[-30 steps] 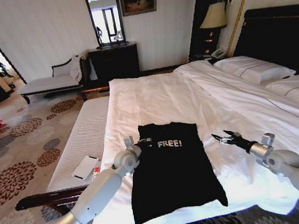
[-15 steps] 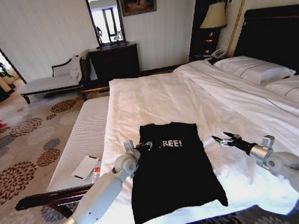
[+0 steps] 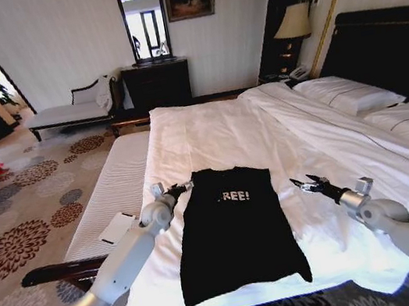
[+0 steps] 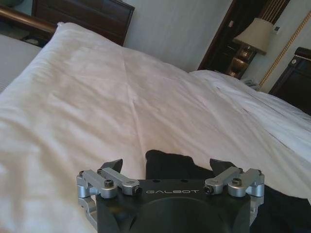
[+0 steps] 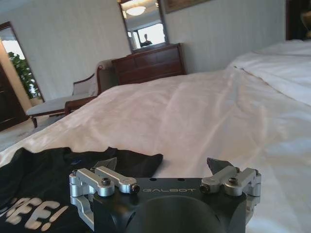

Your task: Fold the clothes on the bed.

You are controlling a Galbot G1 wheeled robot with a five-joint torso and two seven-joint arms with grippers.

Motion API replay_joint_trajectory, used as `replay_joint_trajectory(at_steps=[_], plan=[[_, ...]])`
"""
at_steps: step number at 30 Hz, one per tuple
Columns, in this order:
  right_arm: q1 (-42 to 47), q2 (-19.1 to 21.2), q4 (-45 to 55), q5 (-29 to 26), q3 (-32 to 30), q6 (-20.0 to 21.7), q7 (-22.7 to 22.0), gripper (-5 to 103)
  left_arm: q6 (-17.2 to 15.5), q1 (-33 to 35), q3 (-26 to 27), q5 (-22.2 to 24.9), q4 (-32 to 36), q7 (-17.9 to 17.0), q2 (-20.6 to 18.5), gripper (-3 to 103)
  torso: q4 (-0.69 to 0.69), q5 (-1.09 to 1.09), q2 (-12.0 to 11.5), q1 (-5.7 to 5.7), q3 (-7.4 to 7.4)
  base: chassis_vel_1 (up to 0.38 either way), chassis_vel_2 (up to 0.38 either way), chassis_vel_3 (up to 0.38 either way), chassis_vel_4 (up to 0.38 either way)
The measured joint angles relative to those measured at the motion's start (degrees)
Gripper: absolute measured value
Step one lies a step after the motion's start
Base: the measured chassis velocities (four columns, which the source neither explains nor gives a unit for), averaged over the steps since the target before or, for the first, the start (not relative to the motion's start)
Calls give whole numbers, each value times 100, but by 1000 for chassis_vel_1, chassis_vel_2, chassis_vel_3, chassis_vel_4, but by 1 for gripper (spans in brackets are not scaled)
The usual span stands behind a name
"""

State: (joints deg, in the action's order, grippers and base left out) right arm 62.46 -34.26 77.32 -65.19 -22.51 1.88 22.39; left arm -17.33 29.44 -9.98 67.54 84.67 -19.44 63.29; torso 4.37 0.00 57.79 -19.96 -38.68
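The clothes, a black T-shirt (image 3: 235,235) with white lettering, lie flat near the front edge of the bed (image 3: 216,131). My left gripper (image 3: 182,187) hovers open at the shirt's far left corner; in the left wrist view the left gripper (image 4: 167,164) has its fingers spread over that edge of the black shirt (image 4: 170,170). My right gripper (image 3: 303,183) is open over the white sheet, a short way to the right of the shirt. In the right wrist view the right gripper (image 5: 162,164) holds nothing, and the shirt (image 5: 43,187) lies beside it.
A white-cushioned bench (image 3: 111,185) runs along the bed's left side, with a notepad (image 3: 118,228) on it. Pillows (image 3: 350,99) and a dark headboard (image 3: 392,48) are at the right. A dresser (image 3: 157,84) and a lamp (image 3: 293,22) stand by the far wall.
My left gripper has moved left and away from me, from over the shirt's lettering to its far left corner. The right gripper has barely shifted.
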Motion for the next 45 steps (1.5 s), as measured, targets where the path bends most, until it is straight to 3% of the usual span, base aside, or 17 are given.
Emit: replay_joint_trajectory(at_steps=[8, 11, 17, 24, 27, 31, 35, 38, 40, 42, 45], plan=[[-827, -139, -563, -241, 814, 80, -18, 100, 0, -273, -31, 16, -579, 133, 295, 100, -9, 2, -1, -1, -1, 0, 0, 0, 0], [-1072, -213, -758, -436, 994, 219, -47, 100, -17, -479, -120, -111, -1101, 354, 470, 100, -2, 0, 0, -1, -1, 0, 0, 0, 0], [-1729, -348, -1193, -573, 1442, 282, -183, 100, -132, -665, -213, -176, -1561, 690, 607, 100, -8, -1, -1, -1, -1, 0, 0, 0, 0], [-2079, -456, -1449, -574, 1632, 284, -218, 100, -185, -819, -232, -424, -2055, 926, 920, 100, -9, 0, -1, -1, 0, 0, 0, 0, 0], [-2116, -497, -1476, -559, 1641, 286, -252, 100, -106, -1047, -196, -755, -2710, 1195, 1303, 100, -2, 0, 0, -1, 0, 0, 0, 0, 0], [-2114, -517, -1488, -532, 1639, 289, -262, 100, -49, -1228, -211, -836, -3090, 1369, 1528, 103, -6, 1, -1, -1, 0, 0, 0, 0, 0], [-2089, -517, -1496, -521, 1627, 290, -262, 100, 25, -1381, -206, -935, -3523, 1495, 1745, 100, -6, 1, 0, 0, 0, 0, 0, 0, 0], [-2074, -542, -1512, -485, 1619, 290, -264, 100, 189, -1553, -126, -1173, -4223, 1629, 2049, 97, -4, 1, -1, 0, 0, 0, 0, 0, 0], [-2050, -559, -1497, -467, 1612, 291, -272, 100, 245, -1587, -83, -1249, -4420, 1690, 2135, 90, -5, 1, -1, -1, 0, 0, 0, 0, 0], [-2033, -562, -1479, -453, 1606, 293, -273, 100, 267, -1590, -57, -1274, -4477, 1711, 2162, 90, -6, 1, -1, -1, 0, 0, 0, 0, 0], [-1988, -562, -1450, -430, 1598, 294, -273, 100, 385, -1590, 28, -1408, -4651, 1780, 2254, 75, -7, 1, -1, 0, 0, 0, 0, 0, 0]])
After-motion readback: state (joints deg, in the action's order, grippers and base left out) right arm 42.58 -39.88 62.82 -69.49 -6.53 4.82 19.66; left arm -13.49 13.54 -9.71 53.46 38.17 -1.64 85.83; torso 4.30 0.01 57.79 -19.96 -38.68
